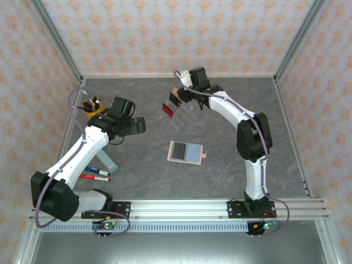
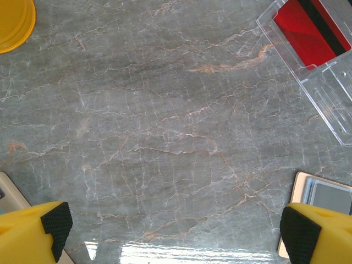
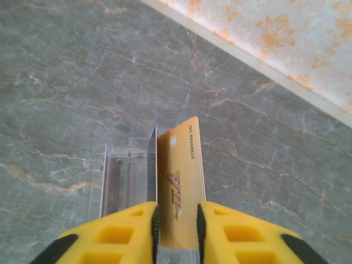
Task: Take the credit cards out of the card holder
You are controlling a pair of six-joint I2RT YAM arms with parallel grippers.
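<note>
Opens right gripper at thin, stiff tan plastic card (image 3: pixel 179 165); probably slick, light. Holds left gripper (image 2: pixel 177 228) spread open.

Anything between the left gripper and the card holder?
Nothing visible. The left gripper hangs open over the table; the card holder lies open to its right, with only tabletop between them. The clear stand with the red card sits farther back, off that line.
</note>
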